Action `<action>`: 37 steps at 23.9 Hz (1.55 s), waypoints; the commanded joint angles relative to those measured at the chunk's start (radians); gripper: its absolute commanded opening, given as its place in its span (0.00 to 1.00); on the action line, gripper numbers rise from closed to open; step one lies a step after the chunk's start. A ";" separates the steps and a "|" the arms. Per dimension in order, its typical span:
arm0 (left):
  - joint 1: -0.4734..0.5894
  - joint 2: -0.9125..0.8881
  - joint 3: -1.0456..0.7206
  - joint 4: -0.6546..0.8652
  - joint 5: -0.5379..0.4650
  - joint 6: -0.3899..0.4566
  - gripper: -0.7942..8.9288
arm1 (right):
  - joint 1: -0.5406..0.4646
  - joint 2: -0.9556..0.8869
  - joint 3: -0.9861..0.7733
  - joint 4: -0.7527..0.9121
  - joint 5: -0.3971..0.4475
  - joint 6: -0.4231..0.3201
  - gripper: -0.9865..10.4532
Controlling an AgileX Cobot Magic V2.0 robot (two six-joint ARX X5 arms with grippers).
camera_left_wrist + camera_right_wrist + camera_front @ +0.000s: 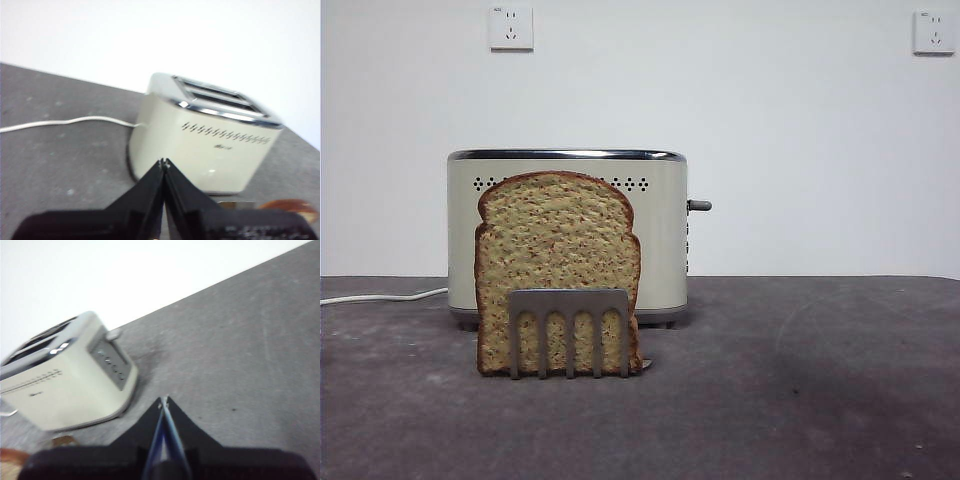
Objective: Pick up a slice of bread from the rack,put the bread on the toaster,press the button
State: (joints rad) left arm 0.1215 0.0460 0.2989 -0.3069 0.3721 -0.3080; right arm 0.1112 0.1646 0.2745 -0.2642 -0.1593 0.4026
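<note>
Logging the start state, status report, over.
Left gripper and right gripper shut, empty. Slice of bread upright in rack, before toaster. No obstruction seen.

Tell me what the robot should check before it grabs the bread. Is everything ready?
1. Slice of bread standing upright in the rack: ok.
2. Toaster slots empty, with room for the bread: ok, as seen from the left wrist view.
3. Button sticking out of the toaster's side, nothing in its way: ok.
4. Left gripper open for grabbing: not ok, its jaws are shut.
5. Right gripper open: not ok, its jaws are shut too.
6. White cord plugged in: cannot tell, it runs out of view.
</note>
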 commanded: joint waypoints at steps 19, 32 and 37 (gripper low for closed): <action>-0.024 0.335 0.521 -0.452 0.425 0.396 0.07 | 0.004 0.562 0.782 -0.700 -0.358 -0.561 0.08; -0.090 0.358 0.542 -0.524 0.402 0.497 0.66 | 0.037 0.584 0.814 -0.740 -0.363 -0.588 0.08; -0.199 0.491 0.633 -0.539 0.349 0.632 0.66 | 0.037 0.591 0.814 -0.740 -0.363 -0.588 0.08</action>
State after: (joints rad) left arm -0.0696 0.5301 0.9268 -0.8474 0.7265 0.2718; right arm 0.1448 0.7536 1.0878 -1.0046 -0.5213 -0.1768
